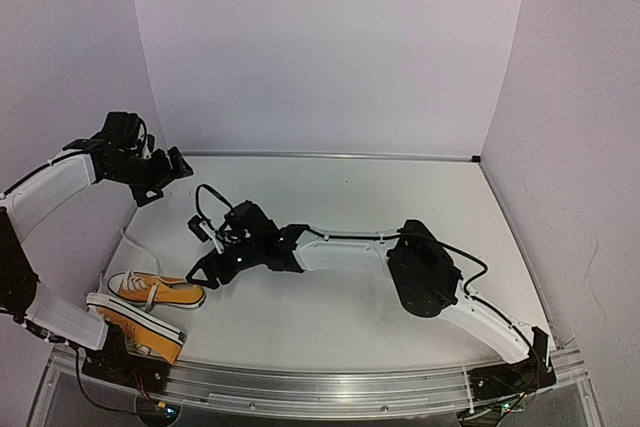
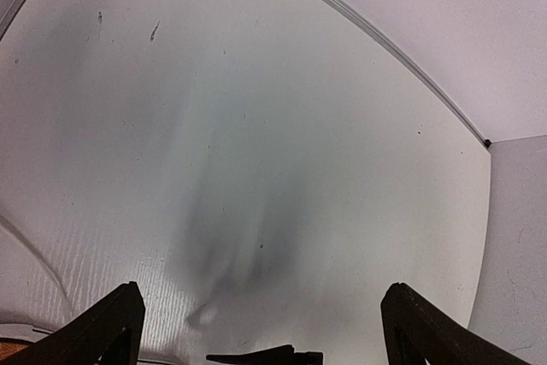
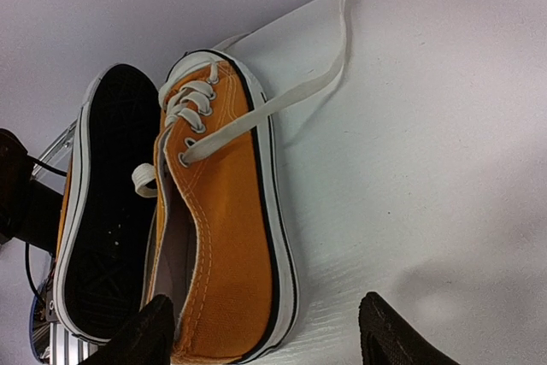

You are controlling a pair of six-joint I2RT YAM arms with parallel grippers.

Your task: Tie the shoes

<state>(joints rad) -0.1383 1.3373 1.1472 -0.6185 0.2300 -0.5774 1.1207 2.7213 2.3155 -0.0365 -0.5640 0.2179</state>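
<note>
The upright shoe (image 1: 155, 290) and the tipped shoe (image 1: 140, 332) (black tread showing) lie at the lower left of the top view. The right gripper (image 1: 205, 269), fingers spread, should pinch the flat, limp white lace (image 3: 299, 91) near its free end. The left gripper (image 2: 265, 335) hangs open over the smooth table (image 2: 256, 126).

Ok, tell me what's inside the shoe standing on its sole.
The upright shoe shows only its pale lining through the opening; nothing lies in the visible part. The toe end, under the white laces, is covered, so I cannot tell what is there.
</note>
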